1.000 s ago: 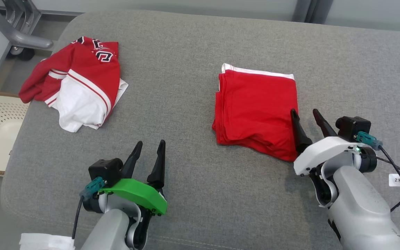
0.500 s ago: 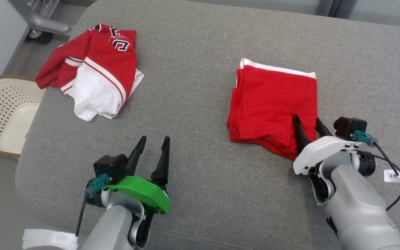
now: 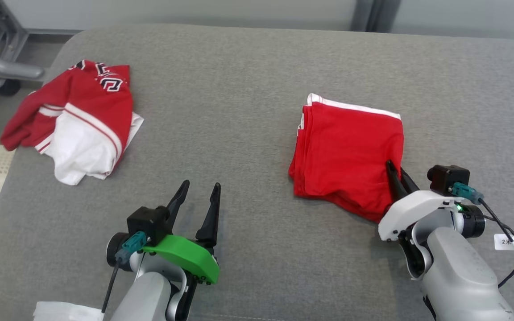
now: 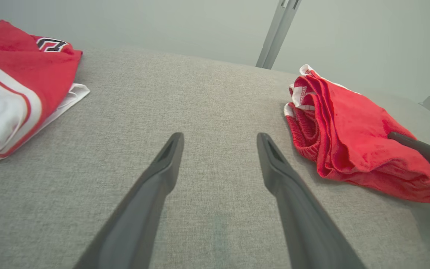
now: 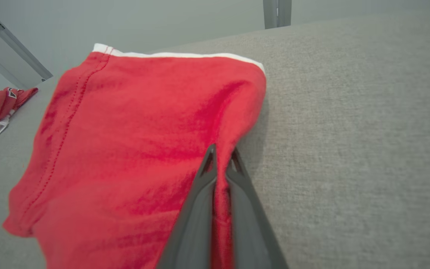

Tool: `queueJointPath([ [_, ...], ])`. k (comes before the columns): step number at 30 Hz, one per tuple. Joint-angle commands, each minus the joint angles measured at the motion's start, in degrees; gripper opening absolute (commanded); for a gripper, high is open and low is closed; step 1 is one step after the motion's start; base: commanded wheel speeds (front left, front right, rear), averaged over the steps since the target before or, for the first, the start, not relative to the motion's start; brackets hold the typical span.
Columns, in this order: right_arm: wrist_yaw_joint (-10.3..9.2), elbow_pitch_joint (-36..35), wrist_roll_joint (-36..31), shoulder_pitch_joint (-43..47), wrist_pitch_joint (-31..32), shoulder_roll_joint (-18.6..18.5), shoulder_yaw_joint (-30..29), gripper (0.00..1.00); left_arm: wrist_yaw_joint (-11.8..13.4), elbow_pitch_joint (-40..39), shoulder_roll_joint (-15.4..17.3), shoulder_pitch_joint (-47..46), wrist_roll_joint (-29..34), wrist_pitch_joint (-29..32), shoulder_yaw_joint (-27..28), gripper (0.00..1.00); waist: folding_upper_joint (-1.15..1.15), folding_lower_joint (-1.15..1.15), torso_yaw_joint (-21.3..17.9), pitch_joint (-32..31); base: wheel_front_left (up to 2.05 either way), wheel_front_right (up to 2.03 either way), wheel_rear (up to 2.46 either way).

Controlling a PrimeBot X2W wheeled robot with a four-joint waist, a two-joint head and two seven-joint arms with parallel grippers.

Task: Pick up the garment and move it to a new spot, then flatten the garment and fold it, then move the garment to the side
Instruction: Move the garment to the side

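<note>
The folded red garment [image 3: 346, 151] lay right of centre in the head view, stretching up and left from our right gripper [image 3: 396, 169], whose fingers [image 5: 196, 209] pinched its lower-right edge. Our left gripper [image 3: 201, 183] hung lower left, fingers spread, well apart.

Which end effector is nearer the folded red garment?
Right. The right end effector is shut on the folded red garment's right edge; the left end effector is open, apart, to its left.
</note>
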Motion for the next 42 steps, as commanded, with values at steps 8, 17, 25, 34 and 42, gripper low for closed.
queueJointPath([
  [8,-0.02,-1.4,-0.3,3.5,0.0,-0.1,-0.2,0.00,-0.6,-1.0,0.3,1.6,2.2,0.0,0.5,1.00,0.00,0.00,-16.5,-4.0,0.00,0.00,0.00],
  [17,-0.02,-1.7,1.1,3.5,0.0,0.6,2.9,0.00,-1.4,-2.0,0.3,1.1,2.7,0.0,-0.3,1.00,0.00,0.00,-29.5,-3.2,0.00,0.00,0.00],
  [25,-0.02,-2.4,5.3,1.9,0.0,0.9,9.9,0.00,-1.9,-2.7,0.3,-1.8,5.7,0.0,-1.7,1.00,0.00,0.00,-37.6,-0.2,0.00,0.00,0.00],
  [34,-0.02,-1.9,2.9,-4.7,0.0,0.9,13.1,0.00,-2.0,-4.2,0.3,-3.9,7.2,0.0,-2.2,1.00,0.00,0.00,-35.5,5.2,0.00,0.00,0.00],
  [42,-0.02,1.6,-6.1,-15.3,0.0,-1.9,6.5,0.00,-2.0,-6.8,1.7,-6.8,10.5,0.0,-3.4,1.00,0.00,0.00,-29.9,13.1,0.00,0.00,0.00],
])
